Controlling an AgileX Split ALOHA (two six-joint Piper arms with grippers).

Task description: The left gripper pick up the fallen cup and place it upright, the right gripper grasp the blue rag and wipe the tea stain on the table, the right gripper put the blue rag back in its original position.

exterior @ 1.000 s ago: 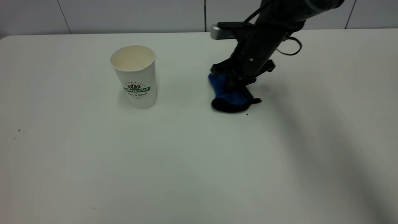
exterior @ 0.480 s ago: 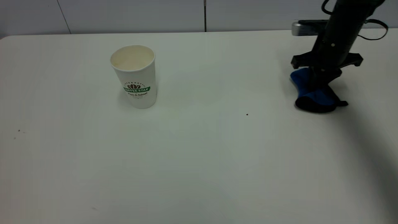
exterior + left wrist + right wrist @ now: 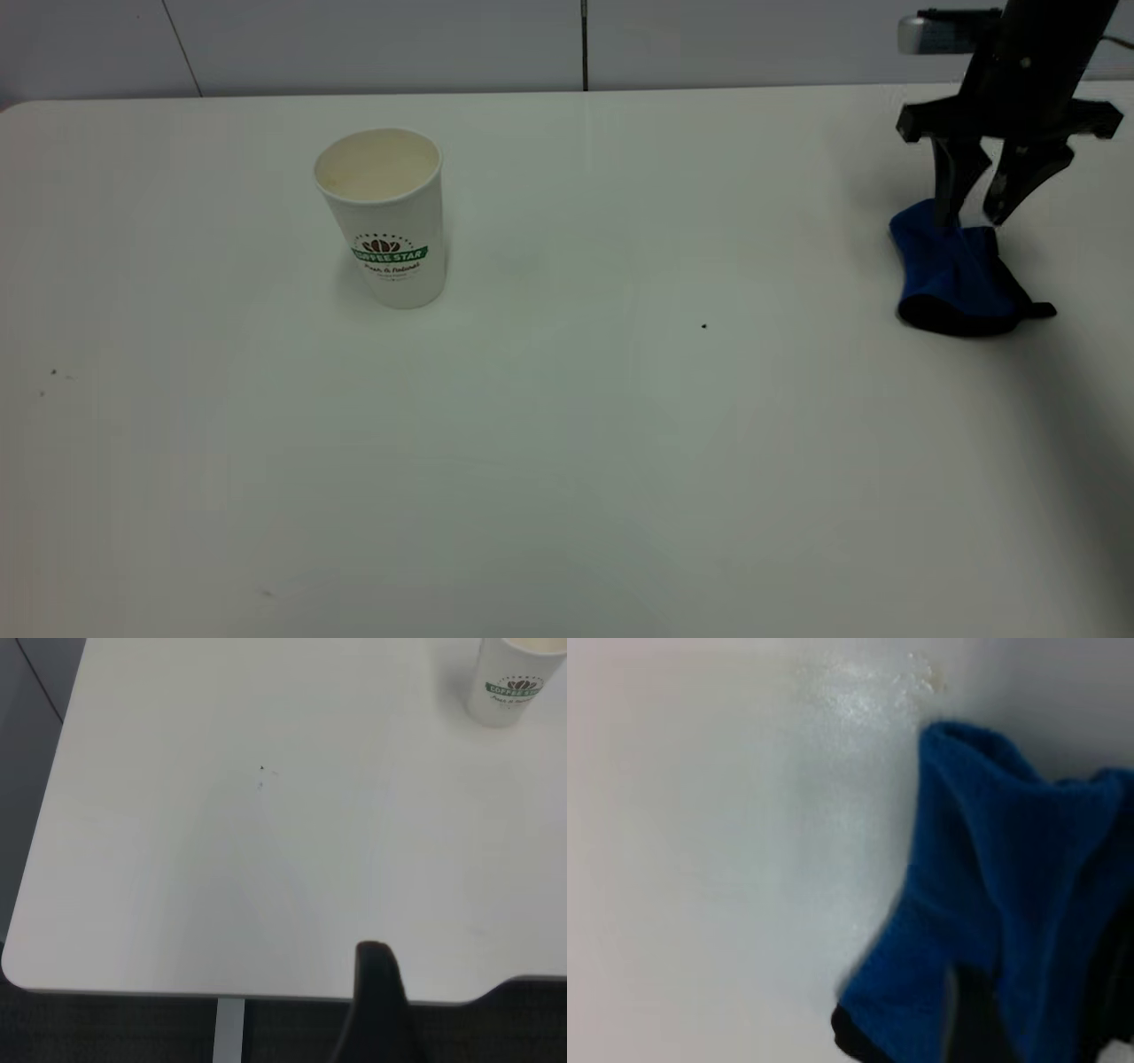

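Note:
The cup (image 3: 385, 217) stands upright on the table (image 3: 567, 461), left of the middle, and shows in the left wrist view (image 3: 514, 682) too. The blue rag (image 3: 957, 275) lies crumpled on the table at the far right. My right gripper (image 3: 971, 218) hangs open just above the rag's top edge and holds nothing. In the right wrist view the rag (image 3: 1010, 895) fills the right side. No tan-brown tea stain shows; a wet glossy patch (image 3: 873, 691) lies beside the rag. My left gripper (image 3: 376, 992) is out of the exterior view, parked over the table's near-left corner.
A tiny black speck (image 3: 704, 326) sits on the table right of the middle. A few small specks (image 3: 53, 373) lie near the left edge. A grey panelled wall (image 3: 354, 44) runs behind the table.
My right gripper wiped the blue rag along the table from the middle to the far right, opened and rose off it. The cup has not moved.

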